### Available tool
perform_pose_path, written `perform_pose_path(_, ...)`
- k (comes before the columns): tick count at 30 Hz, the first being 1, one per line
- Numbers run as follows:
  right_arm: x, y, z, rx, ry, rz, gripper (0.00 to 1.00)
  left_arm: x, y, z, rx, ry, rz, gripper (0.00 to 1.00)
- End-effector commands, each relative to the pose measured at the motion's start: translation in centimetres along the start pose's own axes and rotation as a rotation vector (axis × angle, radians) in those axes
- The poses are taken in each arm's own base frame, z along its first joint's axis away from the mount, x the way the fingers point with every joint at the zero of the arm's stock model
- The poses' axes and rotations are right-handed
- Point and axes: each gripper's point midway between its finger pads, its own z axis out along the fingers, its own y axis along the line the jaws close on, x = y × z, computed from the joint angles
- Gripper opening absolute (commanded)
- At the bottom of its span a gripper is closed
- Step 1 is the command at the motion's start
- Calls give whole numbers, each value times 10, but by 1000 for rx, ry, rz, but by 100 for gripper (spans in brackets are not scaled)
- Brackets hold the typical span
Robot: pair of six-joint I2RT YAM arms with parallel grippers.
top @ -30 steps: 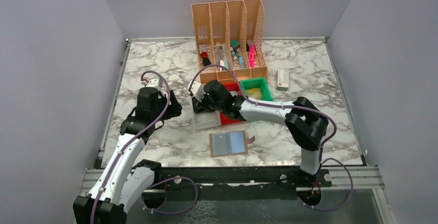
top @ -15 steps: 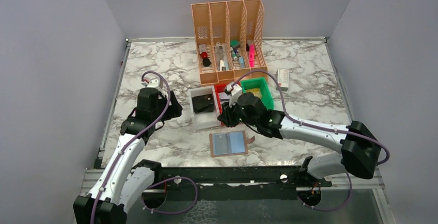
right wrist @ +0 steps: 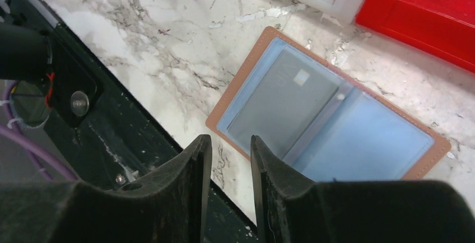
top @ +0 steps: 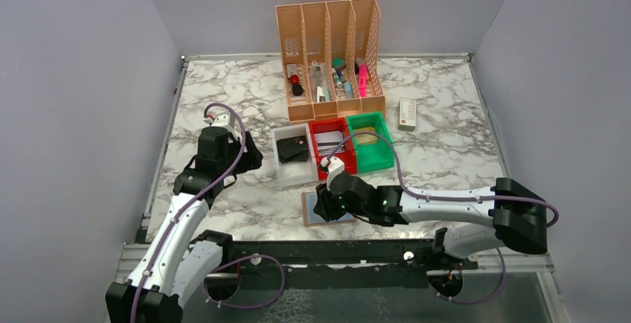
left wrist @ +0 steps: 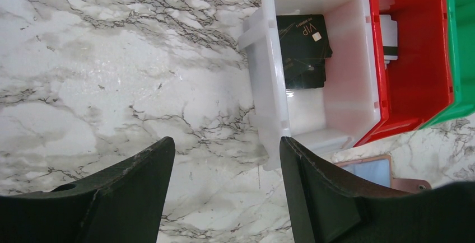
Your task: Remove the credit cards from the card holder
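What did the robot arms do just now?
The right gripper swung from above the white bin back toward the near edge and now hovers, open, over the card holder. The black cards in the bin are uncovered. The left gripper and the holder stayed put.

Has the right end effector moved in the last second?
Yes. The right end effector left the white bin and came nearer, over the card holder.

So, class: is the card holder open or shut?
Open. The card holder lies spread flat, both blue pockets showing, a card in one.
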Motion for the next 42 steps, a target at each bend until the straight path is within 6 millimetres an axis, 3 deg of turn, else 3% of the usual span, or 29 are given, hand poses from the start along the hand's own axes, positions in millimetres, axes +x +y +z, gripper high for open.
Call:
perform_pose_path(1,-17,-11,-5,120,-63,22,37,-3,-1,1,12,-17,-5,72)
perform_pose_path(8,-1,-9,11,151,10,-14,43,-2,-1,1,12,-14,-5,72)
perform_pose_path(10,6,-10,18,171,45,-29,51,-2,-1,2,11,-12,-5,72)
perform_pose_path(13,14,-12,26,215,73,-53,54,-2,-2,1,13,-12,-5,72)
perform_pose_path(20,29,-28,33,371,121,-110,57,-1,-2,1,14,-12,-5,72)
perform_pose_path(30,65,-42,47,469,226,-149,57,0,-3,2,24,-5,-3,72)
perform_pose_path(33,69,-46,48,489,233,-150,53,1,-3,3,26,-3,-3,72)
perform_pose_path(39,70,-56,47,538,217,-151,27,2,-4,4,30,5,-4,72)
perform_pose_path(42,71,-58,47,542,213,-144,23,3,-4,5,31,10,-4,72)
